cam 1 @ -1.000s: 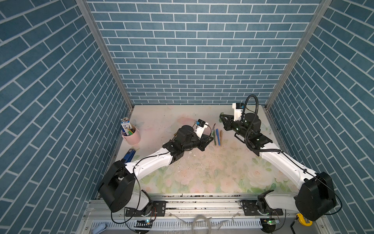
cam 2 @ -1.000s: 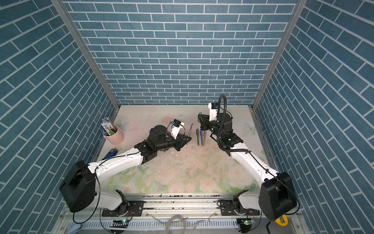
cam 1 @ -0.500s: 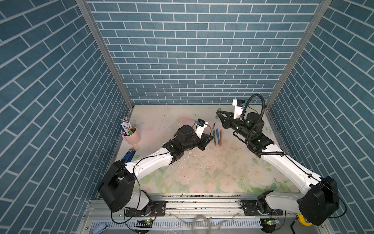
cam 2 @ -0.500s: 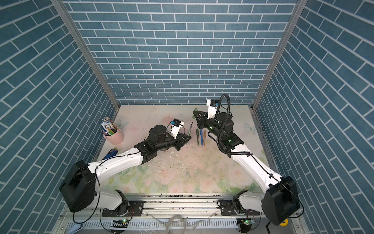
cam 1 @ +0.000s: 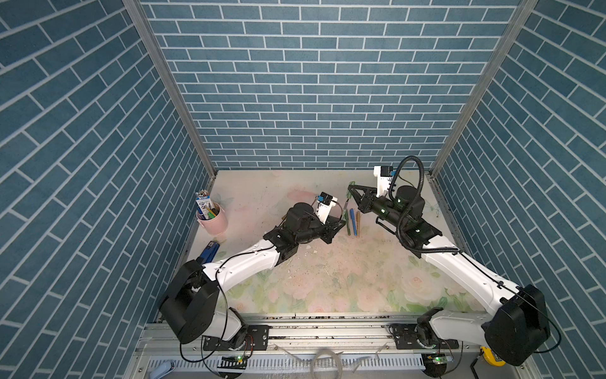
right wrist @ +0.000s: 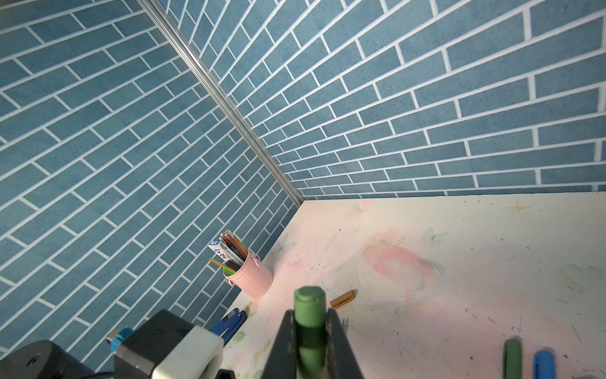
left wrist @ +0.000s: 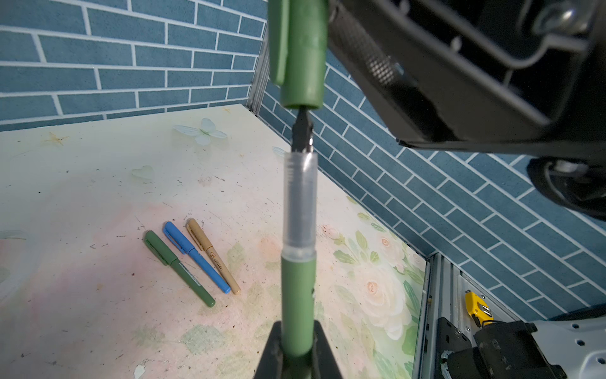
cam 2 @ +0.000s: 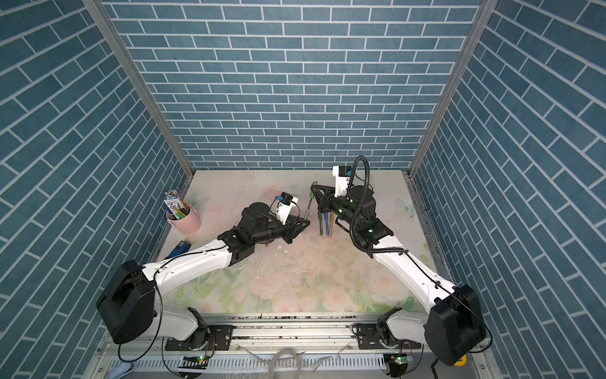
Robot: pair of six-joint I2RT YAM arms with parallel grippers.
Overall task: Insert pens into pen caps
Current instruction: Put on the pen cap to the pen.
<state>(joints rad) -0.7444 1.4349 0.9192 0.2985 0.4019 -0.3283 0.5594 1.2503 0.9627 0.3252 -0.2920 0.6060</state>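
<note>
Green pen (left wrist: 298, 295), pinched tight in the left fingers (left wrist: 270, 356) above the worktop (left wrist: 98, 164), now has its tip at the mouth of the green cap (left wrist: 303, 65); the right fingers (right wrist: 342, 351), closed on that cap, have swung it over; pushing home remains.

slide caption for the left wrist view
Left gripper holds a green pen, its dark tip at the mouth of a green cap; three capped pens lie on the floral table.

four pens (left wrist: 193, 256), two loose caps (left wrist: 301, 65), one pink cup (cam 1: 214, 223), one stapler (cam 1: 210, 250).
</note>
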